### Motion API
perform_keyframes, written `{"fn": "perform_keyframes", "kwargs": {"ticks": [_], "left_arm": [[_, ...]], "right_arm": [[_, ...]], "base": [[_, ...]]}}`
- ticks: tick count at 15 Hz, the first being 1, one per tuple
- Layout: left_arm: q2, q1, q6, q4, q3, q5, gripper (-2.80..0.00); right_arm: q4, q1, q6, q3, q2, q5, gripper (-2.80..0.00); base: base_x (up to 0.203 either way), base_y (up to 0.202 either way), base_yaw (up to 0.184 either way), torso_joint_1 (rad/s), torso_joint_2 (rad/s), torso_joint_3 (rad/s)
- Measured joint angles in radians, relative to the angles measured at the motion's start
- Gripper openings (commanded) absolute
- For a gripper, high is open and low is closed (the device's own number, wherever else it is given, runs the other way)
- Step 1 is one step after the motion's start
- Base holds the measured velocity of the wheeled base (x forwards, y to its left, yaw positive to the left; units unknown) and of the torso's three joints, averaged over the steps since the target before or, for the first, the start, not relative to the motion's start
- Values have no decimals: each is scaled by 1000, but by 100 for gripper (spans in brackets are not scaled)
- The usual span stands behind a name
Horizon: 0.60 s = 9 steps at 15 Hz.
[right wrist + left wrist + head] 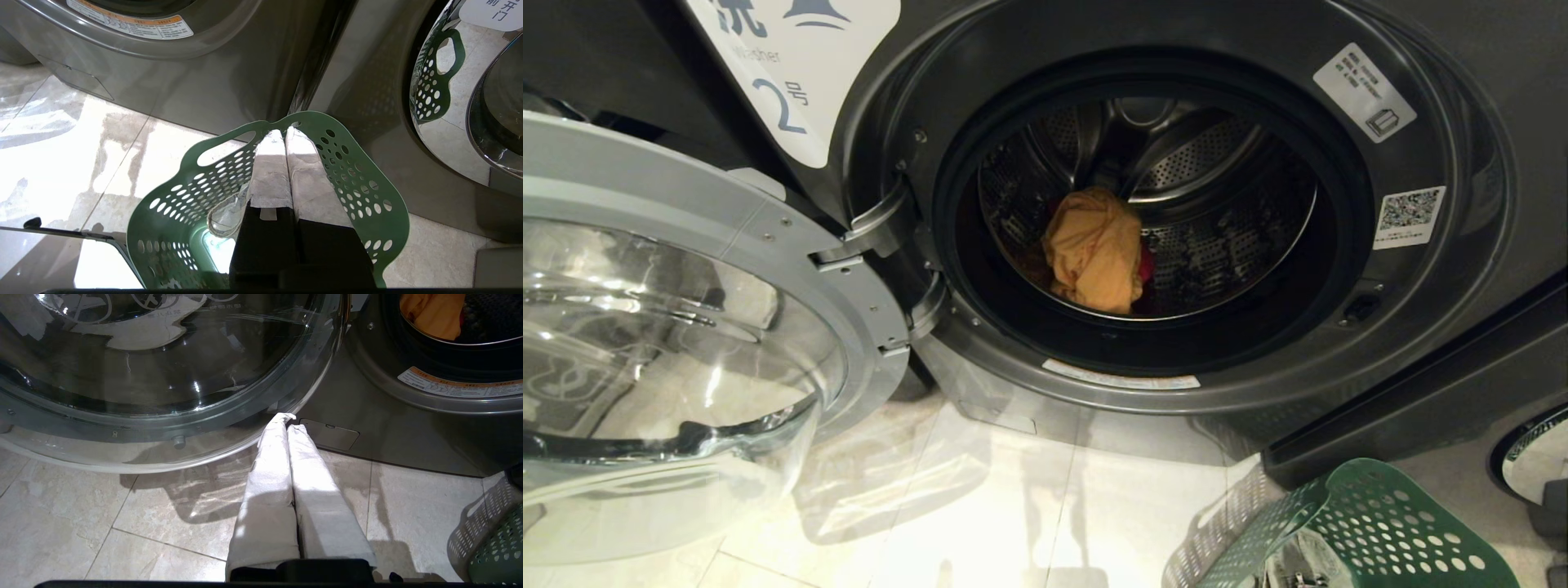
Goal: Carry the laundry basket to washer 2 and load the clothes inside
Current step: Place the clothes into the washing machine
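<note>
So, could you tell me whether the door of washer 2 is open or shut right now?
Open. The glass door of washer 2 is swung out to the left on its hinge, and the drum shows the yellow-orange garment inside.

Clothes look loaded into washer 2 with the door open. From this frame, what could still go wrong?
1. The door is swung wide open beside the shut left gripper; moving that arm carelessly might knock the glass.
2. The yellow-orange garment lies well inside the drum, with the pink one mostly hidden behind it, so a full load is hard to confirm.
3. The laundry basket stands under the shut right gripper; lowering that arm could catch its rim.
</note>
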Motion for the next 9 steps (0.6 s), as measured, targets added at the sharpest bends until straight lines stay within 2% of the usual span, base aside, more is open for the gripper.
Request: {"fn": "perform_keyframes", "kwargs": {"ticks": [3, 9], "left_arm": [[0, 1, 0, 0, 0, 0, -280], [0, 0, 0, 0, 0, 0, -280]], "right_arm": [[-1, 0, 0, 0, 0, 0, -280], [0, 0, 2, 0, 0, 0, -280]], "base": [[1, 0, -29, 1, 0, 0], [0, 8, -193, 3, 4, 6]]}}
